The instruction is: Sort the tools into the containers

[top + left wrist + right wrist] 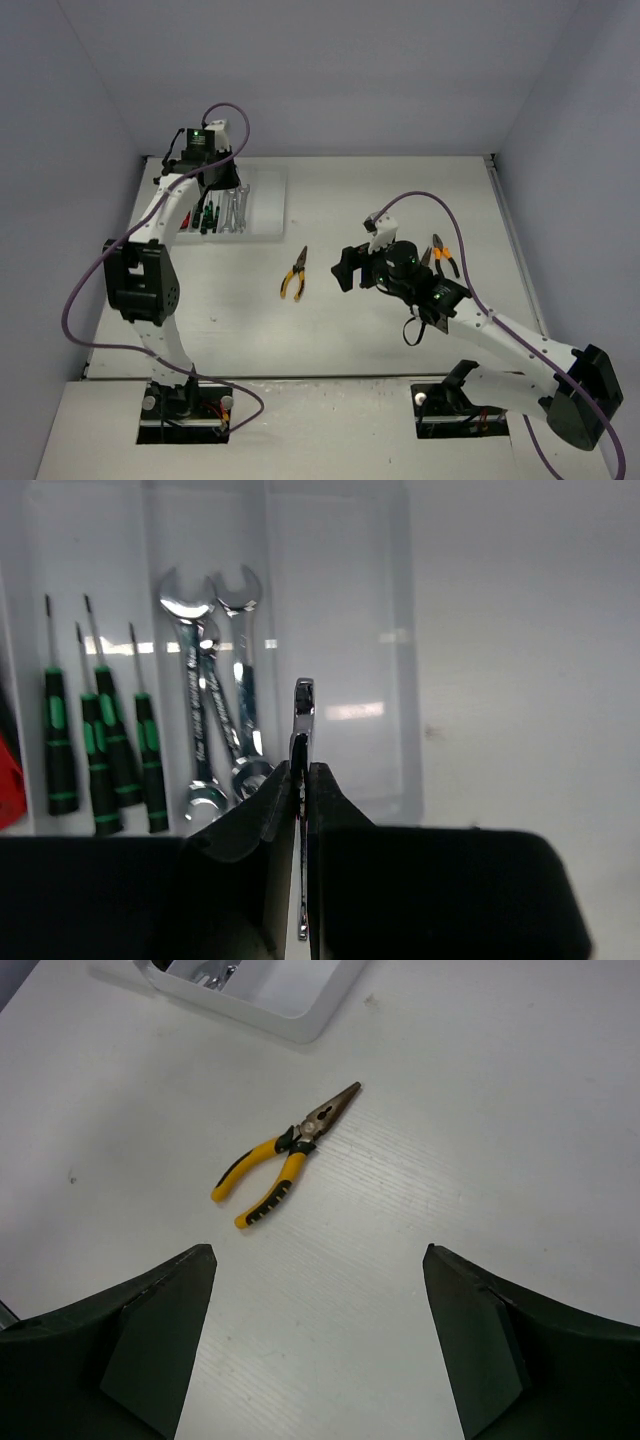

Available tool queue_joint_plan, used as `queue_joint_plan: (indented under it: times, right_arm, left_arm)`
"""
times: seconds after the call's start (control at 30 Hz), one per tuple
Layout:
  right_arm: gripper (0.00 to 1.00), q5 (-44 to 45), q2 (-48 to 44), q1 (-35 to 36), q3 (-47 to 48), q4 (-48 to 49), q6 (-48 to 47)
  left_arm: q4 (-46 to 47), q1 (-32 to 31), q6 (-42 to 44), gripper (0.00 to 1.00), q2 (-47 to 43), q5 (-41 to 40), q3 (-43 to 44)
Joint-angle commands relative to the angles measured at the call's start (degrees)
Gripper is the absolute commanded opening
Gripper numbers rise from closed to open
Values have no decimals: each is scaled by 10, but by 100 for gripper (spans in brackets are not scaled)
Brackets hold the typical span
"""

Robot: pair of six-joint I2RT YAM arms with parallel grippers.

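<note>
The white tray (272, 206) lies at the far left of the table. My left gripper (303, 770) hangs over it, shut on a silver wrench (303, 705) held edge-on. Beneath it, one compartment holds three silver wrenches (215, 695) and the compartment to the left holds several green-and-black screwdrivers (100, 750). The compartment to the right (340, 630) is bare. Yellow-handled pliers (270, 1165) lie on the table (293, 273). My right gripper (320, 1290) is open above the table, short of them and holding nothing; the overhead view shows it (345, 268) to their right.
A second pair of pliers (441, 254) lies beside the right arm's wrist. A red object (8, 780) shows at the tray's left edge. The tray's near corner (295, 1025) is beyond the pliers. Walls enclose the table on three sides.
</note>
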Motion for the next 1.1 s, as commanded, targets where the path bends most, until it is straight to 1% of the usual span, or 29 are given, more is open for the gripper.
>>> queue_joint_plan:
  times: [0.0,0.07,0.17,0.23,0.27,0.4,0.5,0.57,0.67,0.73,0.83,0.87,0.93,1.07]
  right_arm:
    - [82,8,-56,-25,-20,-5,-15]
    - [82,8,-70,-32,-27,-16,-18]
    - [82,26,-79,-35,-29,-27,-16]
    - [83,25,-82,-36,-31,-30,-12]
    - [82,26,-81,-36,-30,-30,-11]
    - [83,25,-83,-36,-30,-35,-7]
    - [83,28,-87,-36,-31,-36,-3]
    - [83,35,-87,-36,-32,-37,0]
    - [83,54,-87,-36,-32,-39,7]
    - [82,71,-88,-36,-31,-41,11]
    - [83,87,-95,-37,-30,-48,16]
    - [83,93,-99,-37,-31,-52,19]
    - [82,98,-104,-37,-33,-55,23]
    - [83,100,-122,-37,-43,-65,34]
  left_arm:
    - [-98,40,94,0,111,4,146]
    - [-106,52,101,2,148,21,192]
    - [-107,60,100,6,196,34,232]
    - [-111,62,102,17,230,45,253]
    - [-113,63,105,20,237,46,260]
    - [-112,61,104,38,232,50,265]
    - [-110,52,101,43,188,32,245]
    - [-111,36,88,43,139,13,214]
    - [-111,-12,59,44,55,-41,142]
    - [-108,-51,15,46,-9,-67,91]
    - [-106,-128,-17,51,-55,-109,-1]
    - [-107,-159,-28,52,-65,-122,-17]
    - [-107,-197,-50,54,-74,-131,-57]
    - [-106,-274,-108,57,-71,-193,-111]
